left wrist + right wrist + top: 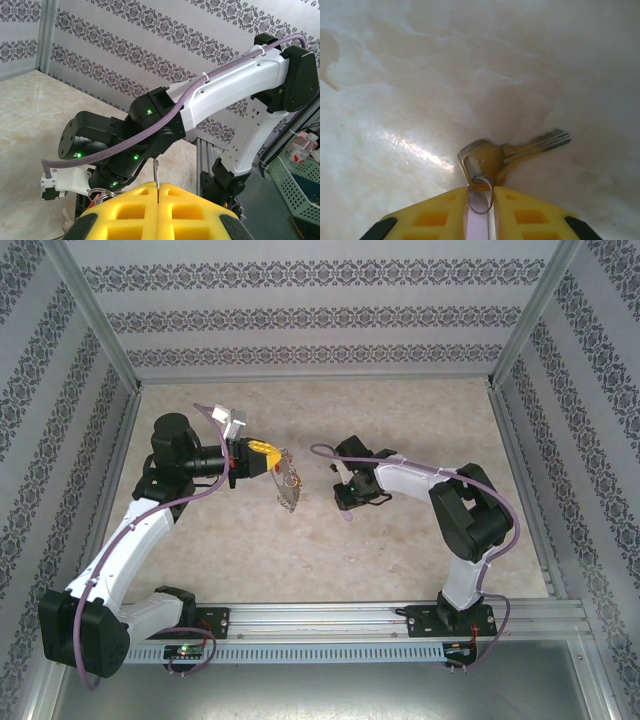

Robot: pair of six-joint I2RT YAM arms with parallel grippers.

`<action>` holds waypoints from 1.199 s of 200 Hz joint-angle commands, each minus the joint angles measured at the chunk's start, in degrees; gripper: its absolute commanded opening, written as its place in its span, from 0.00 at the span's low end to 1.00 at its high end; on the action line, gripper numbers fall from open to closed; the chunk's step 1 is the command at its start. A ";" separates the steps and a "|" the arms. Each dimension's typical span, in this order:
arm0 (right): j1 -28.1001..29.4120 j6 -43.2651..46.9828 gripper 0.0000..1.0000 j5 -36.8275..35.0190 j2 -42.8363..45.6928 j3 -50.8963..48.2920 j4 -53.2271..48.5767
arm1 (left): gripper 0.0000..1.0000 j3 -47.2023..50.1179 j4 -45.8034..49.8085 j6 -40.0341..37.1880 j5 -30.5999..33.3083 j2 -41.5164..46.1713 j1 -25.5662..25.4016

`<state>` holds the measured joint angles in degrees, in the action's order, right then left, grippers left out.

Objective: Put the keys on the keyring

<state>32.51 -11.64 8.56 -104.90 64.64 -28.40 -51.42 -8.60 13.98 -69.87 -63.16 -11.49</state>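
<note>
The left claw [272, 458] is up in the air over the table [420, 560]. Its two yellow fingers are pressed tight together on the keyring [288, 483]. The keyring hangs down from the fingertips with a bunch of little keys on it, and from the left wrist I can see a thin bit of its wire poking up between the fingers. The right claw [481, 200] is down low, pointing at the table. A loose key [506, 154] lies flat on the table just in front of it. The round head of the key is the end nearest the claw. Its long thin part points away from the claw and off to the right. A small ring [483, 192] goes through the hole in the head and reaches back into the gap between the fingers, where there is also a pale lilac bit [476, 212]. The fingers stand a little way apart, and I cannot tell if they are pinching anything or not. The right arm is the one close to the loose key. The keyring waits off to that claw's left, near it but not touching. I think the key must be lifted by its head end and carried that way to reach the keyring.
</note>
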 commanded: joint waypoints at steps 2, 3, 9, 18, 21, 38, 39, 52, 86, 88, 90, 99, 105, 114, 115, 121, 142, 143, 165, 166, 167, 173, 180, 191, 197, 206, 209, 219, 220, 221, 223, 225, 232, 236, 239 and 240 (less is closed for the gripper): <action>0.05 0.47 0.23 -0.21 1.63 0.33 -1.01 | 0.00 0.01 -4.04 0.52 -0.89 0.40 0.85; 0.03 0.47 0.24 -0.17 1.63 0.32 -1.03 | 0.00 0.05 -4.05 0.52 -0.89 0.40 0.85; -0.15 0.56 0.25 0.25 1.55 0.64 -1.12 | 0.00 0.06 -4.05 0.43 -0.89 0.40 0.88; -0.57 0.56 0.25 1.03 1.43 1.08 -1.55 | 0.00 0.02 -3.99 0.39 -0.89 0.42 0.88; -0.71 0.56 0.25 1.21 1.33 1.43 -1.78 | 0.00 0.03 -3.97 0.35 -0.89 0.48 0.87; -1.71 0.80 0.25 2.29 0.32 3.34 -4.18 | 0.00 0.01 -3.81 0.18 -0.88 0.49 0.85; -1.78 0.82 0.25 2.36 0.27 3.45 -4.32 | 0.00 0.01 -3.80 0.18 -0.84 0.49 0.85; -2.64 0.98 0.26 3.68 -0.34 4.38 -5.63 | 0.00 -0.01 -3.60 0.04 -0.80 0.59 0.90; -5.30 0.20 0.26 12.54 -1.55 5.98 -7.29 | 0.00 -0.29 -1.74 -1.48 -0.43 0.80 0.90; -5.45 0.21 0.26 13.04 -1.60 6.17 -7.50 | 0.00 -0.33 -1.70 -1.56 -0.44 0.76 0.86; -5.60 0.26 0.26 13.52 -1.68 6.26 -7.64 | 0.00 -0.30 -1.69 -1.60 -0.45 0.76 0.85; -6.24 0.38 0.26 15.29 -2.06 6.74 -8.83 | 0.00 -0.32 -1.68 -1.59 -0.40 0.84 0.93; -6.61 0.59 0.26 16.29 -2.22 6.97 -9.48 | 0.00 -0.28 -1.68 -1.69 -0.45 0.98 0.87; -7.29 0.84 0.27 17.96 -2.65 7.39 -10.44 | 0.00 -0.27 -1.68 -1.68 -0.50 1.03 0.87; -7.38 0.92 0.27 18.15 -2.71 7.46 -10.53 | 0.00 -0.31 -1.68 -1.68 -0.52 1.07 0.86; -7.90 1.18 0.27 19.45 -3.20 7.76 -11.23 | 0.00 -0.33 -1.68 -1.70 -0.53 1.11 0.93; -8.86 2.54 0.28 21.72 -4.92 9.27 -13.89 | 0.00 -0.33 -1.69 -1.69 -0.54 1.46 0.85; -8.87 2.65 0.27 21.70 -5.03 9.40 -14.06 | 0.00 -0.34 -1.73 -1.68 -0.58 1.46 0.90; -8.95 4.39 0.28 20.55 -6.92 11.85 -17.20 | 0.00 -0.55 -0.50 -2.68 -0.15 1.85 0.90; -8.96 4.41 0.28 20.54 -7.00 11.97 -17.34 | 0.00 -0.62 -0.34 -2.75 -0.12 1.87 0.92; -8.96 4.42 0.28 20.49 -7.08 12.07 -17.45 | 0.00 -0.62 -0.18 -2.87 -0.11 1.88 0.89; -9.04 4.79 0.27 20.37 -7.60 12.74 -17.95 | 0.00 -0.71 0.61 -3.59 0.09 2.09 0.92; -9.13 5.00 0.27 20.23 -8.08 13.38 -18.53 | 0.00 -0.89 1.39 -4.22 0.33 2.33 0.90; -9.18 5.56 0.27 19.98 -8.85 14.42 -19.63 | 0.00 -1.00 2.13 -4.81 0.58 2.70 0.88; -9.22 5.90 0.27 19.83 -9.29 14.92 -20.08 | 0.00 -0.96 2.27 -4.92 0.70 2.70 0.86; -9.31 6.17 0.27 19.82 -10.06 15.60 -20.68 | 0.00 -1.01 2.36 -5.01 0.65 2.76 0.87; -9.32 6.29 0.27 19.81 -10.17 15.75 -20.96 | 0.00 -0.98 2.36 -5.01 0.69 2.81 0.88; -9.43 6.53 0.27 19.75 -10.73 16.25 -21.48 | 0.00 -1.01 2.47 -5.16 0.78 2.80 0.89; -9.37 6.53 0.27 19.75 -10.79 16.28 -21.46 | 0.00 -0.99 2.50 -5.17 0.78 2.79 0.87; -9.38 6.54 0.27 19.70 -10.82 16.34 -21.53 | 0.00 -1.02 2.52 -5.18 0.78 2.83 0.86; -9.46 6.58 0.27 19.67 -10.95 16.42 -21.65 | 0.00 -0.98 2.60 -5.25 0.78 2.85 0.88; -9.46 6.62 0.27 19.66 -11.01 16.47 -21.75 | 0.00 -0.99 2.60 -5.31 0.83 2.88 0.86; -9.48 6.77 0.27 19.45 -11.27 16.72 -22.14 | 0.00 -1.06 2.76 -5.44 0.86 2.89 0.86; -9.48 6.85 0.26 19.28 -11.39 16.82 -22.36 | 0.00 -1.07 2.80 -5.45 0.83 3.02 0.87; -9.48 6.96 0.26 19.16 -11.46 16.91 -22.41 | 0.00 -1.10 2.80 -5.50 0.80 2.96 0.85; -9.48 6.97 0.26 19.10 -11.46 16.91 -22.41 | 0.00 -1.08 2.80 -5.52 0.84 2.96 0.85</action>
<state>23.73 -6.63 27.53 -115.00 80.03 -47.18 -51.42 -6.07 10.48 -68.73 -61.69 -11.14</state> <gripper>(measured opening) 0.265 0.048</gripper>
